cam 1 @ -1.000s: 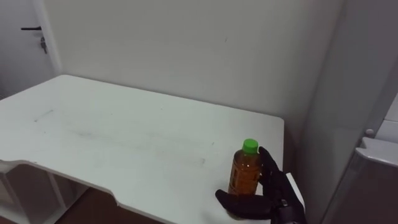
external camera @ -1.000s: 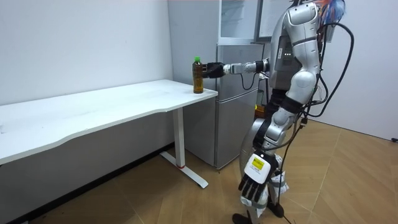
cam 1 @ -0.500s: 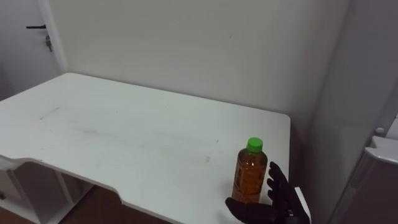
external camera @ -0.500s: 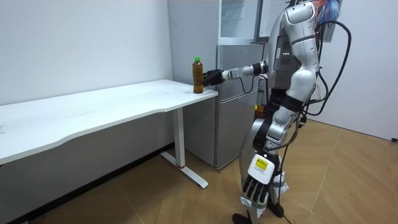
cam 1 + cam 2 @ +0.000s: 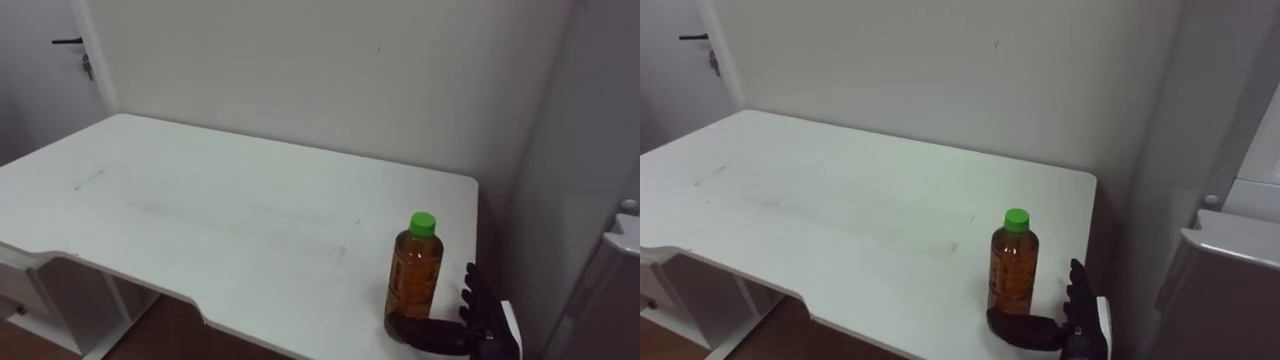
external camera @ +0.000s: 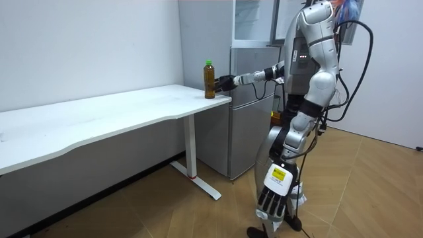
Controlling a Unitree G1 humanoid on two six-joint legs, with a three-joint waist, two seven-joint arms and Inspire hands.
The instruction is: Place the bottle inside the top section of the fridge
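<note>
The right hand [image 5: 478,325] is spread beside the upright bottle [image 5: 414,272] on the tabletop [image 5: 200,220], thumb seemingly touching its base; the left hand [image 6: 269,198] hangs loose.

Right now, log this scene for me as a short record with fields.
task object: amber plastic bottle with green cap, upright
support: white table, bottle at its end by the fridge
right robot hand: open beside the bottle, thumb at its base, fingers apart from it
left robot hand: open, hanging at the robot's side
target: grey fridge, beside the table end
task state: bottle not yet lifted
</note>
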